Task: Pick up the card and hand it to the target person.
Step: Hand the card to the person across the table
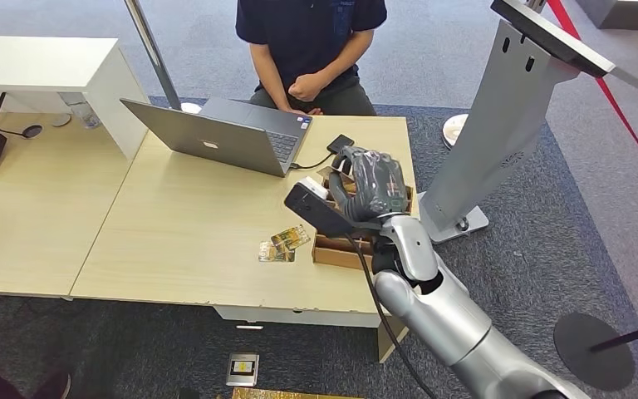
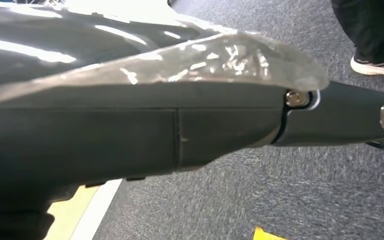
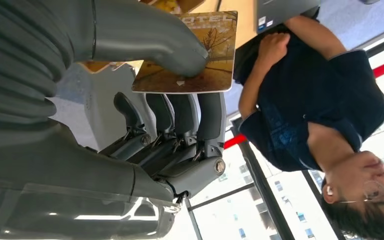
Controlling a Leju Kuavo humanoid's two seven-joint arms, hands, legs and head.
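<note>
Card [image 3: 187, 55] — flat, glossy, amber print, rigid rectangle; pinched between the thumb and fingers [image 3: 185, 112] of the right hand [image 1: 371, 184], above the table [image 1: 191, 224] edge. Person [image 1: 311, 50] sits at 11 o'clock from the hand, beyond the laptop [image 1: 224, 133] — long edge faces them. Left hand's state: cannot tell.

Silver right arm [image 1: 457, 324], grey ribbed right hand [image 1: 374, 184] (darker fingers [image 3: 185, 117]), black cable, visible screws
</note>
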